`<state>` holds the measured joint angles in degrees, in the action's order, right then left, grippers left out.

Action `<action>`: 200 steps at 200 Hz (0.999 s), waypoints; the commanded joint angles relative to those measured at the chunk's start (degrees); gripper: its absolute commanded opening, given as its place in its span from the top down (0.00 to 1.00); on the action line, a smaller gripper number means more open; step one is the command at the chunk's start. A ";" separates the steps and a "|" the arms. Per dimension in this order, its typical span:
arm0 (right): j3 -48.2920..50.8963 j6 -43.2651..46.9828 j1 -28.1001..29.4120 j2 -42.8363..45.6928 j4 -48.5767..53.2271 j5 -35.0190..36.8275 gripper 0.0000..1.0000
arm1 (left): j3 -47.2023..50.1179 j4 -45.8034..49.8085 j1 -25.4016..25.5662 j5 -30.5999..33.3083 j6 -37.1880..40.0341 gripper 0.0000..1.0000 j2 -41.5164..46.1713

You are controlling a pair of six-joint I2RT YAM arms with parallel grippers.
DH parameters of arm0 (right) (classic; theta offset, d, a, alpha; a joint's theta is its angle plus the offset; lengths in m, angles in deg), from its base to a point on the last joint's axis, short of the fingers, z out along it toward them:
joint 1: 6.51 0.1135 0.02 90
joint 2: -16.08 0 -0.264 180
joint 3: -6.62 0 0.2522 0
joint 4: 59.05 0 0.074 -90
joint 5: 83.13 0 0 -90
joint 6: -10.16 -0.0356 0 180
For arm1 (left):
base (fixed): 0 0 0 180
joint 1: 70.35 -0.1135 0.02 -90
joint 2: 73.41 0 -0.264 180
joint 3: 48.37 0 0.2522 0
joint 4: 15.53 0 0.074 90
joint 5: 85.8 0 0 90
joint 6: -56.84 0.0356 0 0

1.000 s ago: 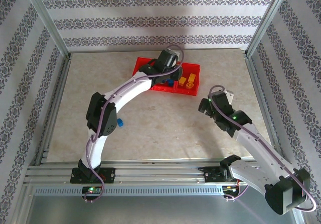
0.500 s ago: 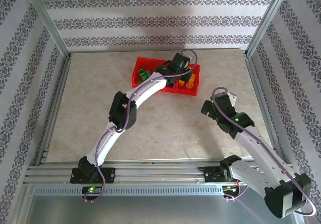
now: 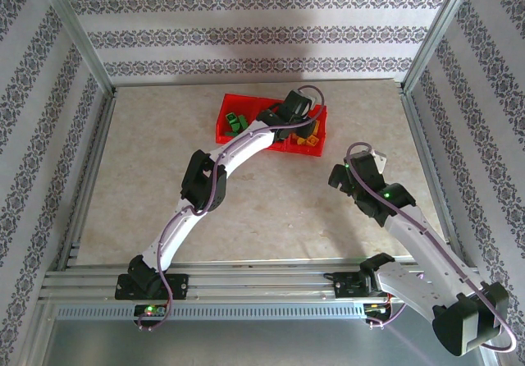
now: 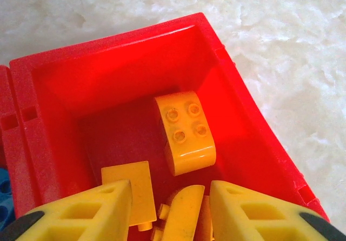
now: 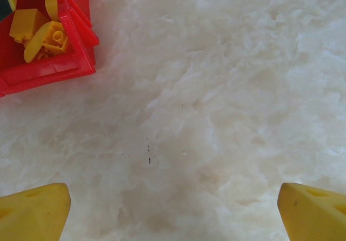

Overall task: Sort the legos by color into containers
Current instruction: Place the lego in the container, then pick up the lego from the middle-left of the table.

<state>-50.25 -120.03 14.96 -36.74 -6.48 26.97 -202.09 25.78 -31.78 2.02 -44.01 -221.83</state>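
**Top external: left claw in the red tray's right compartment, right claw wide over bare worktop**

The pale marbled worktop [image 3: 271, 210] carries a long red tray [image 3: 221, 128] near its far edge. The left arm [image 3: 215, 169] stretches diagonally from its base to the tray, elbow bent, with its wrist over the tray's right end. The right arm [image 3: 410, 226] is folded low at the right, its wrist well short of the tray.

In the left wrist view the left claw [image 4: 170, 189] hangs inside the right compartment [image 4: 124, 73], its yellow fingers [image 4: 102, 208] partly apart. A curved yellow-orange brick [image 4: 184, 208] lies between them. Whether either finger touches it cannot be told, as the frame's lower edge cuts off brick and fingers.

The right claw [image 5: 173, 192] stands wide, with bare worktop between its fingertips and the tray's corner [image 5: 48, 71] up to its left.

From above, the left arm's wrist hides the middle compartment and part of the right one.

Green bricks [image 3: 236, 121] sit in the left compartment. Yellow-orange bricks [image 3: 308, 139] lie in the right one. Among them are a four-stud brick with a rounded edge [image 4: 186, 130], studs up on the compartment floor, and a thick brick [image 4: 130, 184] beside the left finger. A sliver of blue brick [image 4: 4, 192] shows past the inner wall, cut off by the frame edge.
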 commanded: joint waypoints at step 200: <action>-8.22 0.72 14.11 -13.75 -4.95 1.36 0.02 | 71.46 -19.38 -9.37 15.03 -16.08 0.00 64.82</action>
<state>-55.45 -119.98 26.26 -47.10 -9.50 26.23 -136.43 9.15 -38.19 14.74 -55.33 -163.56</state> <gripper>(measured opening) 0.983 0.994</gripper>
